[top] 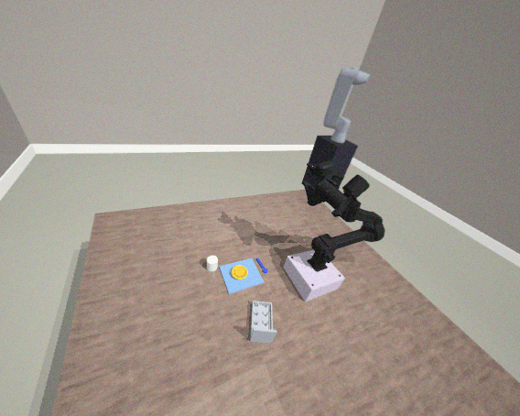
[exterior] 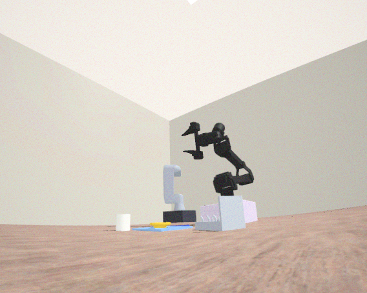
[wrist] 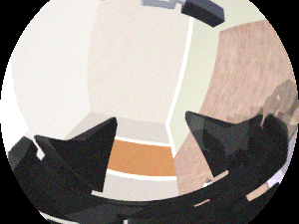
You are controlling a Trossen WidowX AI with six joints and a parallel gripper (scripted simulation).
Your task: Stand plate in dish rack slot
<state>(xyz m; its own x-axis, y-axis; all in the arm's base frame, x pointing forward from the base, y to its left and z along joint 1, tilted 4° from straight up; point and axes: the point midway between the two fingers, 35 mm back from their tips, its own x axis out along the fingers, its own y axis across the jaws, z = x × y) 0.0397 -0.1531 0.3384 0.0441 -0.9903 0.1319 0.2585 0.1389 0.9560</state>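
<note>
The yellow plate (top: 239, 272) (exterior: 160, 224) lies flat on the blue mat (top: 254, 280) (exterior: 146, 229). The pale grey dish rack (top: 263, 335) (exterior: 231, 213) stands apart from the mat, nearer the camera in the top view; small prongs show inside it, and one end has a tall wall. My gripper (exterior: 183, 143) (wrist: 150, 116) is open and empty, held high above the table and away from plate and rack. In the wrist view neither plate nor rack shows. In the top view the fingertips are hard to make out against the dark box.
A white cylinder (top: 211, 264) (exterior: 123, 222) stands beside the mat. A blue spoon-like piece (top: 262, 265) lies on the mat's other side, towards my lilac base block (top: 323, 289) (exterior: 251, 211). A grey arm-like shape (top: 338, 101) (exterior: 168, 187) stands on a dark box (exterior: 179, 216) (wrist: 203, 13).
</note>
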